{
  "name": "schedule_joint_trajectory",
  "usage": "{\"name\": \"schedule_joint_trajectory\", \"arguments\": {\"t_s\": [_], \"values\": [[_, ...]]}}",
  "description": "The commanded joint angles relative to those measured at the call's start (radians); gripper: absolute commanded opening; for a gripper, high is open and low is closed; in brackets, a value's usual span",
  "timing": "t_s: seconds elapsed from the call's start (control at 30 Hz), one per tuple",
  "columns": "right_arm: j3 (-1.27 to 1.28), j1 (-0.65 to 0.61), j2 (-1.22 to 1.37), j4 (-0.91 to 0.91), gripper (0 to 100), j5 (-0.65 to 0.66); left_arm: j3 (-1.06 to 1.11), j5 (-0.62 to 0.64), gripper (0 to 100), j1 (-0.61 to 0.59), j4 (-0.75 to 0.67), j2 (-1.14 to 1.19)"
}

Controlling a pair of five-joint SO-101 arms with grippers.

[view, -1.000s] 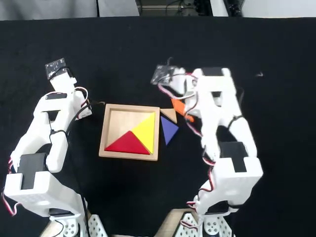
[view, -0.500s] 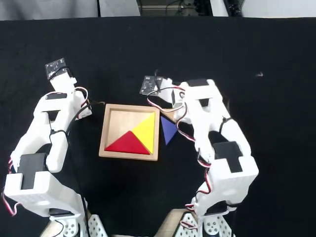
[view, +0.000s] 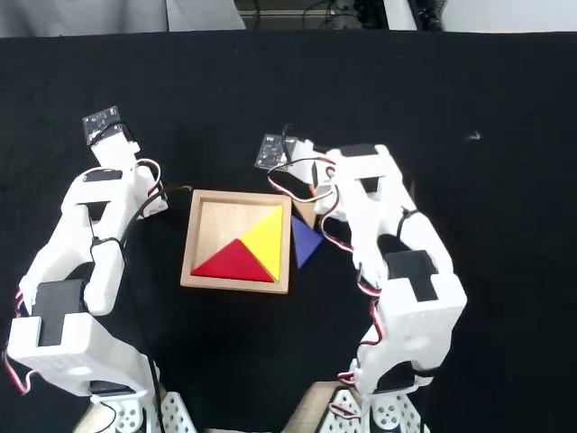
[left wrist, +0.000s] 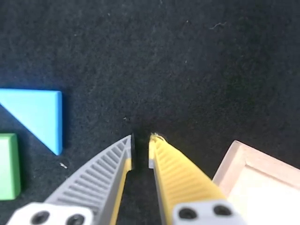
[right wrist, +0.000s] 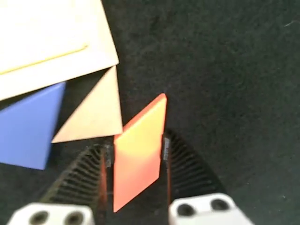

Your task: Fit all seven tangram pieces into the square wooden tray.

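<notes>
The square wooden tray (view: pixel 191 244) holds a yellow triangle (view: pixel 264 236) and a red triangle (view: pixel 233 262). Just beyond its right rim lie a dark blue triangle (view: pixel 306 243) and a tan triangle (view: pixel 305 215). My right gripper (right wrist: pixel 136 147) is shut on an orange parallelogram (right wrist: pixel 139 154), down on the cloth beside the tan triangle (right wrist: pixel 93 117) and the tray's corner (right wrist: pixel 56 70). Off the tray's far left corner (left wrist: pixel 243 159), my left gripper (left wrist: pixel 141 143) is shut on nothing, low over the cloth. A light blue triangle (left wrist: pixel 37 112) and a green square (left wrist: pixel 8 166) lie close to it.
Black cloth covers the whole table. The right arm (view: pixel 379 207) leans over the pieces at the tray's right side. The left arm (view: pixel 95 207) stands left of the tray. Open cloth stretches behind and to the right.
The right arm has swung left toward the tray's far right corner, gone down and closed on the orange parallelogram. The left arm has kept still.
</notes>
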Motion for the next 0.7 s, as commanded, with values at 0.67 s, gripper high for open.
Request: {"name": "schedule_joint_trajectory", "arguments": {"t_s": [0.67], "values": [[-0.044, 0.078, -0.257, 0.215, 1.1, 0.074, -0.005, -0.012, 8, 0.012, -0.015, -0.048]]}}
